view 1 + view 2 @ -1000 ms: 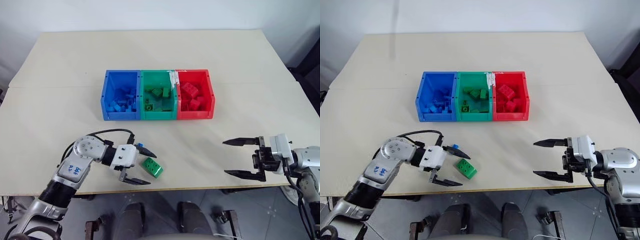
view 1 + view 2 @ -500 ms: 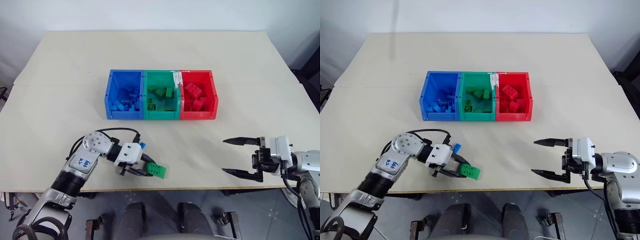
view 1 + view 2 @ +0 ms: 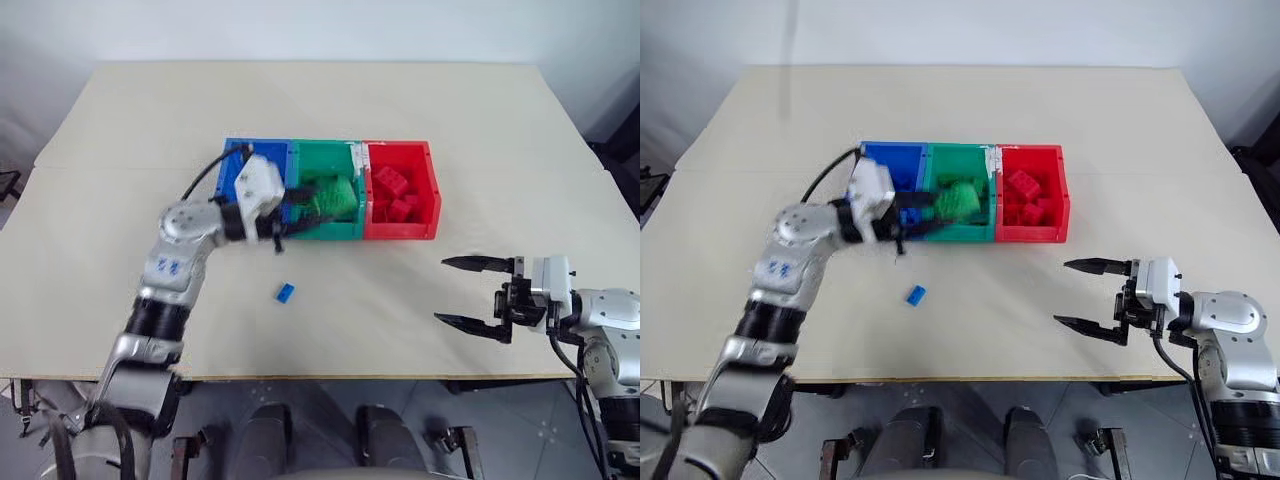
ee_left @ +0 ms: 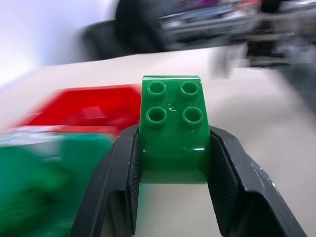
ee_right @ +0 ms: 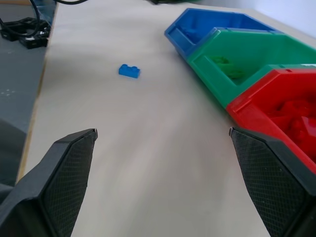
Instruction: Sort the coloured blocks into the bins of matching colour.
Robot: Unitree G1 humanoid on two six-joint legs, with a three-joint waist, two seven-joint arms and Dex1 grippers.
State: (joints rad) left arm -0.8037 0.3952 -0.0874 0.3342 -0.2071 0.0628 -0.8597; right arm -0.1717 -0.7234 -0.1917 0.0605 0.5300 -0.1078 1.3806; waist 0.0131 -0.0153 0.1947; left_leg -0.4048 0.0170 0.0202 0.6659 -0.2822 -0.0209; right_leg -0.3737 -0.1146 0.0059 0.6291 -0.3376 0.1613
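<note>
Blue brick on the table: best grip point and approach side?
Pinch the small blue brick across its two long side faces, coming from above. It lies flat on the bare table, studs up, apart from the bins, with room around it. The open right gripper is free.

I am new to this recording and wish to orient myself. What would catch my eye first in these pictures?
First, the left gripper holding a green studded plastic brick over the green plastic bin, the middle of three joined bins. Next, a tiny blue plastic brick lying alone on the pale table in front of them. The right gripper hangs open near the table's front edge.
</note>
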